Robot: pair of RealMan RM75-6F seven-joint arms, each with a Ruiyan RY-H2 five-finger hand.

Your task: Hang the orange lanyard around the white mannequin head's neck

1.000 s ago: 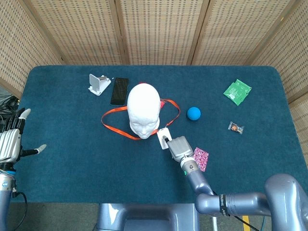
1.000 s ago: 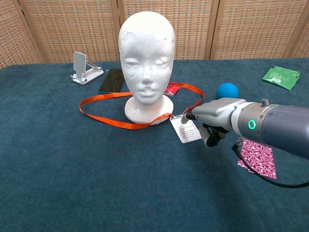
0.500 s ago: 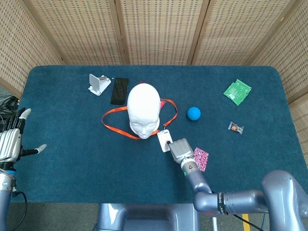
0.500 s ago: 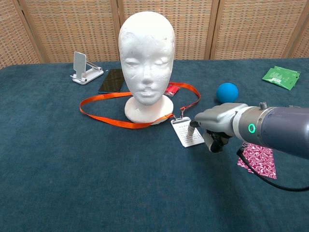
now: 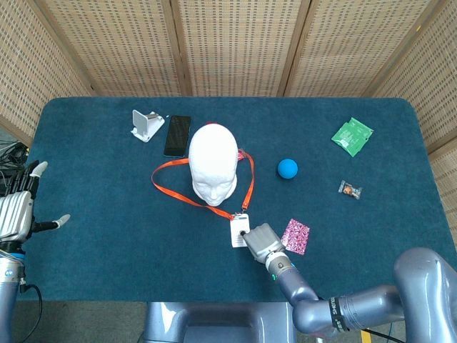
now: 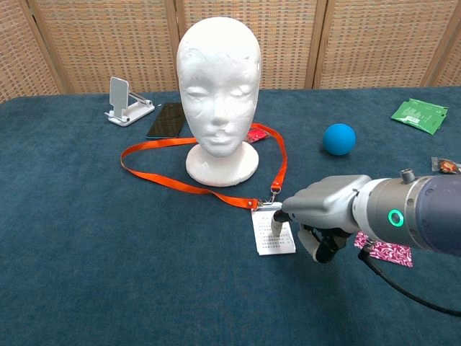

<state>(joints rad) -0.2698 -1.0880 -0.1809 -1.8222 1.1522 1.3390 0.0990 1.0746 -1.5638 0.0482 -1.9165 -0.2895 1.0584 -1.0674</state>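
Observation:
The white mannequin head (image 5: 213, 163) (image 6: 218, 86) stands upright mid-table. The orange lanyard (image 5: 180, 194) (image 6: 186, 187) lies flat on the cloth, looped around the head's base and stretched toward the front edge. Its white badge (image 5: 238, 230) (image 6: 268, 244) lies flat in front of the head. My right hand (image 5: 263, 242) (image 6: 320, 210) sits just right of the badge, a fingertip (image 6: 277, 224) on the card's upper part and the other fingers curled in. My left hand (image 5: 20, 207) hovers off the table's left edge, fingers spread and holding nothing.
A phone stand (image 5: 147, 123) (image 6: 125, 102) and black phone (image 5: 177, 134) (image 6: 166, 120) lie behind the head. A blue ball (image 5: 288, 168) (image 6: 338, 138), green packet (image 5: 352, 136), small snack (image 5: 350, 189) and pink patterned pouch (image 5: 296, 236) occupy the right side.
My right hand has drawn back toward the table's front edge, and the badge came with it. The lanyard loop has stretched from a wide oval into a narrower shape pointing forward.

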